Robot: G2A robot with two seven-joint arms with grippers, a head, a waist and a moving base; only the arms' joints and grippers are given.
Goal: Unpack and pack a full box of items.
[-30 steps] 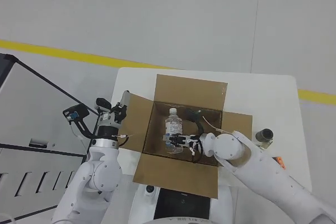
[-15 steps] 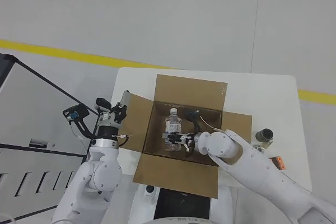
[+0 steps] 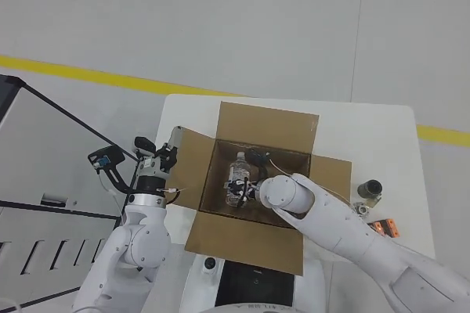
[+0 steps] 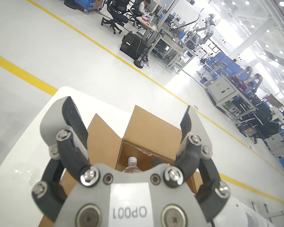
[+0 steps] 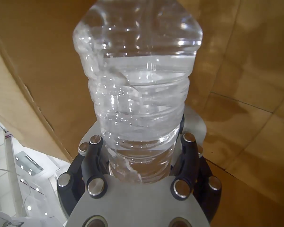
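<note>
The right gripper [image 5: 142,140] is clamped on the water bottle [image 5: 137,67] inside the open cardboard box [image 3: 266,125] at the middle of the table [image 3: 376,133]. The left gripper [image 4: 129,112] hangs at the table's left edge beside the box, fingers spread wide.

The right gripper [image 5: 142,141] is closed around the lower body of a clear water bottle [image 5: 137,72], seemingly part-filled, with the cardboard box [image 5: 246,67] walls close behind.
</note>
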